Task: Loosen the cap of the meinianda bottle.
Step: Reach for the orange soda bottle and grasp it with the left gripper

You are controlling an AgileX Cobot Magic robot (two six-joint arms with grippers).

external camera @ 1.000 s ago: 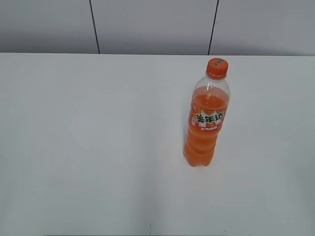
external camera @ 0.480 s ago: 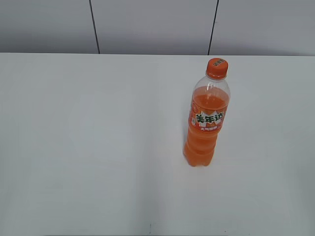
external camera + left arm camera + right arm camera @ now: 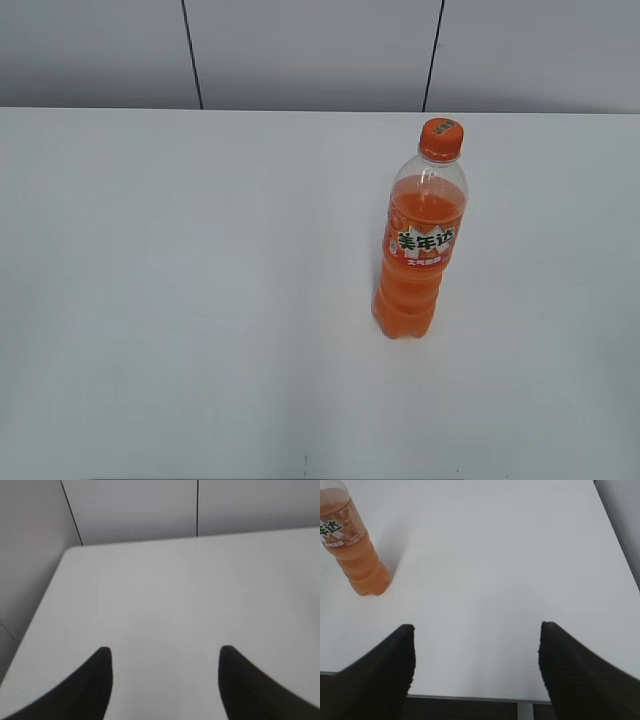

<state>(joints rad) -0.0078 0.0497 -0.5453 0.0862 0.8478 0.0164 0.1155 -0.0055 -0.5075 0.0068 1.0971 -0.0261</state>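
Note:
The meinianda bottle (image 3: pixel 415 250) stands upright on the white table (image 3: pixel 200 300), right of the middle, full of orange soda with an orange label. Its orange cap (image 3: pixel 440 139) sits on the neck. Neither gripper shows in the exterior view. In the right wrist view the bottle's lower body (image 3: pixel 355 555) is at the top left, its cap out of frame; my right gripper (image 3: pixel 477 630) is open and empty near the table's front edge, well apart from the bottle. My left gripper (image 3: pixel 165 652) is open and empty over bare table; the bottle is out of that view.
A grey panelled wall (image 3: pixel 320 50) rises behind the table's far edge. The table's left corner and edge (image 3: pixel 67 552) show in the left wrist view. Its front edge (image 3: pixel 470 697) and right edge (image 3: pixel 615 535) show in the right wrist view.

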